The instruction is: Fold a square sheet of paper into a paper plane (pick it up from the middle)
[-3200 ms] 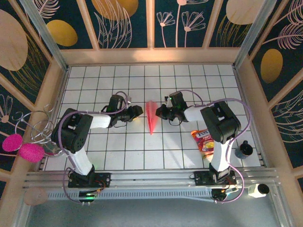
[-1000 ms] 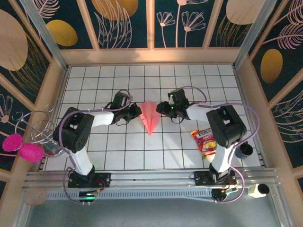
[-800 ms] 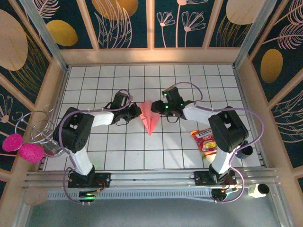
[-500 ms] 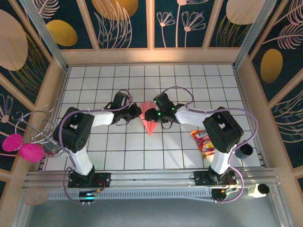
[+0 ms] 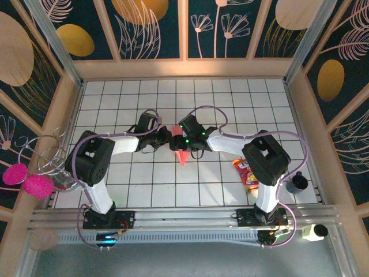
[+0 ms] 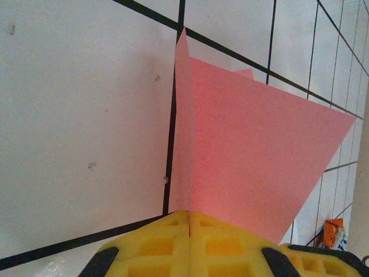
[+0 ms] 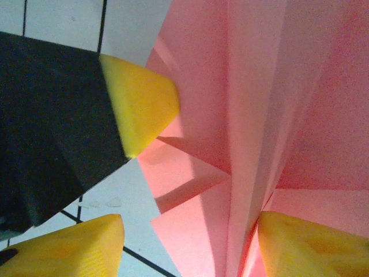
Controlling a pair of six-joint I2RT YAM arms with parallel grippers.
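Left gripper (image 6: 189, 222) pinches the paper plane (image 6: 248, 161); right gripper (image 7: 187, 248) straddles it, open.

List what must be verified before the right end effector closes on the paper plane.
1. Left end effector shut on the paper plane: ok.
2. Right end effector open: ok, its fingers stand well apart.
3. Plane's folded layers lie between the right fingers: ok.
4. The two end effectors are apart: ok, though close together.
5. Plane's tip touching the table: cannot tell.
6. Snack packet away from the plane: ok, it lies by the right arm.
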